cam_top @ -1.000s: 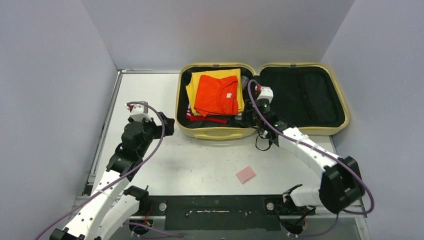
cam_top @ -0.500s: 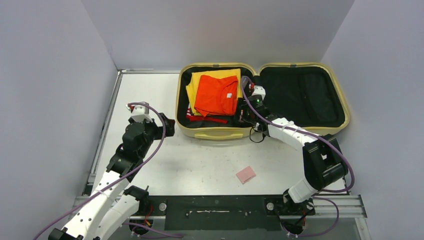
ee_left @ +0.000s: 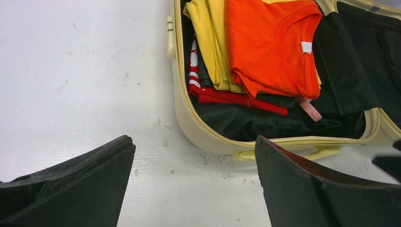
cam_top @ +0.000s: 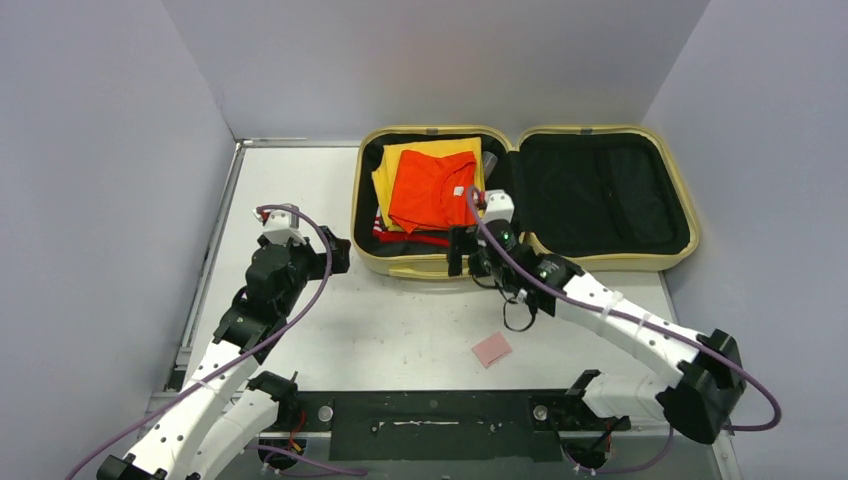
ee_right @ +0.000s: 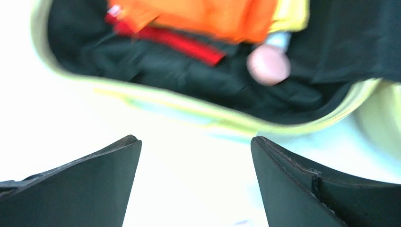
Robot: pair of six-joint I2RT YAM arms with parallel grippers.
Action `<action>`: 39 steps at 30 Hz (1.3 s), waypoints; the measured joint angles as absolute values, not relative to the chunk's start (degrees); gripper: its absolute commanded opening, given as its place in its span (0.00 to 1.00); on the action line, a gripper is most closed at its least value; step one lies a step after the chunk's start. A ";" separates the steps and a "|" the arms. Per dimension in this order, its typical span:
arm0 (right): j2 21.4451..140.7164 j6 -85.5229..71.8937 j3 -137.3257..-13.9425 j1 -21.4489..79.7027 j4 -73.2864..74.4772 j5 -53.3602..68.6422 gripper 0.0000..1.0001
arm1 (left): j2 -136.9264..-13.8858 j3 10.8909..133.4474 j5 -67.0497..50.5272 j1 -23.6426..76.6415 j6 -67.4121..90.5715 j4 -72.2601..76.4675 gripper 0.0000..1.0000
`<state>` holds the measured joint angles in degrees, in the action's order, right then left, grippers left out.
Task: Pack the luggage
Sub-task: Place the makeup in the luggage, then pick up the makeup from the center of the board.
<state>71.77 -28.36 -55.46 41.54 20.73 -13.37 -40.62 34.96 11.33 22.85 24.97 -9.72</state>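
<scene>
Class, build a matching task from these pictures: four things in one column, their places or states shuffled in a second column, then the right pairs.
1. orange shirt
2. yellow shirt
3. pink square
4. left gripper

A. lying on the table, outside the luggage
B. open, above the table
C. topmost in the luggage
D. just under the orange shirt

Pairs: 1-C, 2-D, 3-A, 4-B

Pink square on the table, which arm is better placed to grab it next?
Probably the right. The right gripper hangs open at the near rim of the suitcase, with the pink square just toward the arm bases from it. The left gripper, open too, sits farther off beyond its left corner.
</scene>
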 measured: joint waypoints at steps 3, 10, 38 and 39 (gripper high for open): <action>67.44 -30.09 -55.22 50.33 25.56 -14.11 0.90 | -40.62 34.96 11.31 22.85 24.97 -9.72 0.96; 64.93 -38.39 -45.06 61.34 37.52 -13.78 1.00 | -40.73 34.96 10.81 22.96 24.97 -9.72 0.96; 72.84 -46.85 -34.52 63.33 35.55 -14.41 0.95 | -40.77 34.96 11.97 26.17 24.73 -10.55 0.96; 72.86 -46.76 -34.28 63.20 34.48 -14.20 0.94 | -40.86 34.96 11.97 26.17 24.71 -10.55 0.96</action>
